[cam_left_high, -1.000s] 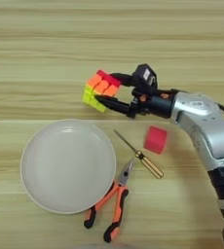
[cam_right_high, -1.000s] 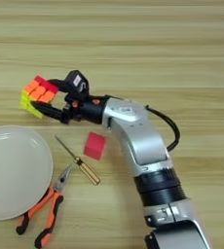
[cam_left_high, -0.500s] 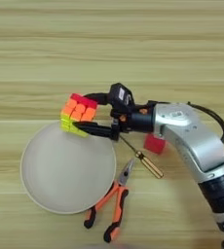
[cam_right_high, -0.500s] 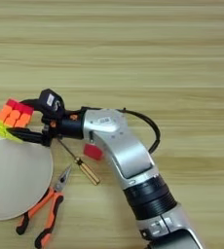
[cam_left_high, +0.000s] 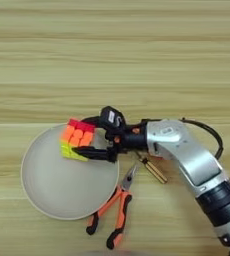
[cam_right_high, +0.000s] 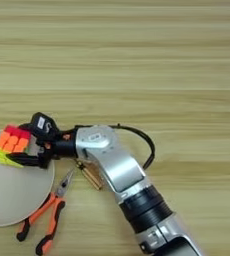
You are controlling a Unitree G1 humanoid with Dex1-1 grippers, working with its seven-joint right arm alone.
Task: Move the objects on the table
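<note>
On the light wood-grain desk (cam_left_high: 137,60), the two-fingered black gripper (cam_left_high: 87,142) is clamped on the multicoloured puzzle cube (cam_left_high: 77,139), holding it over the upper part of the round beige plate (cam_left_high: 52,185). It looks like the placing step; next the cube needs lowering onto the plate and letting go.

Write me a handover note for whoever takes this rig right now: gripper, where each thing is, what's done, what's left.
Right gripper: shut on the puzzle cube, holding it over the upper part of the beige plate; whether it touches the plate cannot be told.
Pliers: on the table at the plate's lower right edge, jaws pointing up right.
Screwdriver: partly under the forearm, right of the pliers.
Red cube: hidden, likely behind the arm.
Done: cube brought to the plate. Left: release it, probably; nothing else handled yet.
</note>
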